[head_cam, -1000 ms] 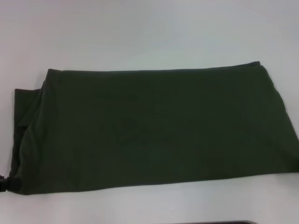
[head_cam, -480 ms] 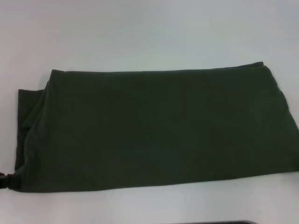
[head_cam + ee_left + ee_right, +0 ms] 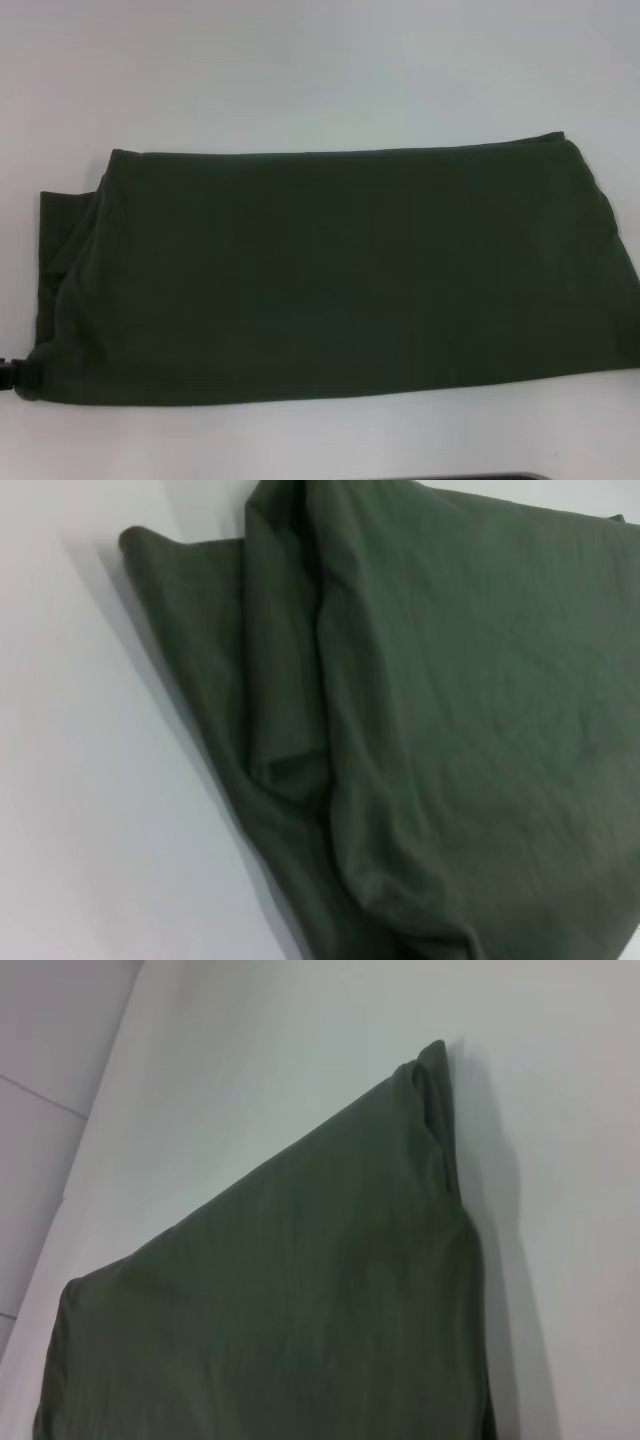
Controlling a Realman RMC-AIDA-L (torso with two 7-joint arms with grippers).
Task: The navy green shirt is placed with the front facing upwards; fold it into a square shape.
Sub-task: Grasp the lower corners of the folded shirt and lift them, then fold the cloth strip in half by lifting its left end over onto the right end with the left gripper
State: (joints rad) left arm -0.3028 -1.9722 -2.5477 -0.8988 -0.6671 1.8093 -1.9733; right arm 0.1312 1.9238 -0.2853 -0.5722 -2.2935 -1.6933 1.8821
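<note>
The navy green shirt (image 3: pixel 330 275) lies on the white table (image 3: pixel 300 70), folded to a wide band, plain side up. At its near left corner the left gripper (image 3: pixel 8 375) barely shows; its jaws cannot be judged. Your next fold must halve the band sideways. Right gripper unseen.

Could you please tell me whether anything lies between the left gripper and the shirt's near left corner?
Nothing visible does. The left gripper is already at the near left corner of the navy green shirt, and only bare white table surrounds the cloth.
</note>
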